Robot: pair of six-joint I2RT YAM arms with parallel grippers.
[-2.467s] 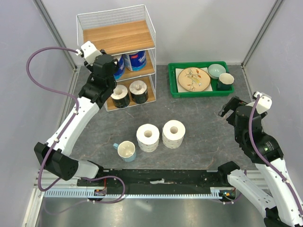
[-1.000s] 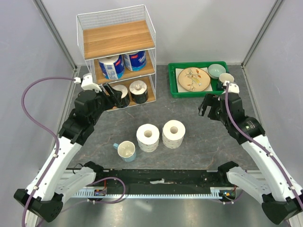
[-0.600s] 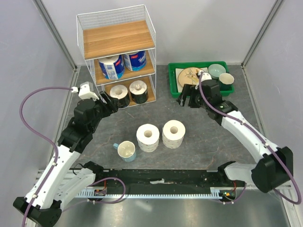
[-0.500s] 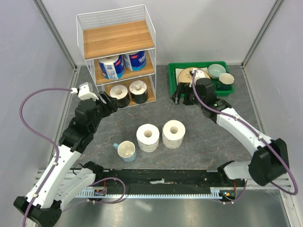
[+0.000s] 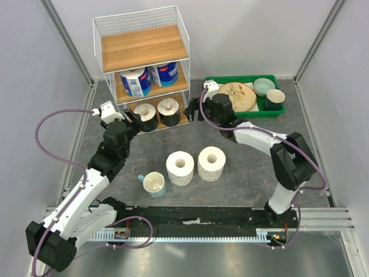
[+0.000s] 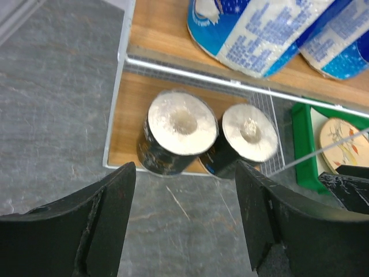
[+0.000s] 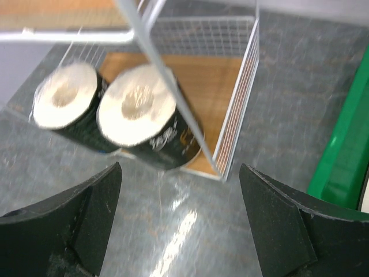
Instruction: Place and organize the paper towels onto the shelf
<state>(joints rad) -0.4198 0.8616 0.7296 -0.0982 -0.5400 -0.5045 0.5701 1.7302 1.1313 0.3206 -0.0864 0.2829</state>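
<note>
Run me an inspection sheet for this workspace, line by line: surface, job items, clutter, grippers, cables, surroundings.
Surface: grey stone-patterned table; no spills seen.
Job's things: shelf top tier bare; two blue-wrapped rolls on the middle tier; two dark-wrapped rolls upright on the bottom tier; two large rolls upright on the table, not yet shelved.
Clutter: cup beside the large rolls; green tray holding a plate, bowl and mug.
Grippers: left gripper open, empty, facing the dark-wrapped rolls; right gripper open, empty, by the shelf's lower right corner.
Cables: purple cable loops wide off the left arm; the right arm's lies close along it.
Surroundings: pale walls, metal posts; nothing else seen.
</note>
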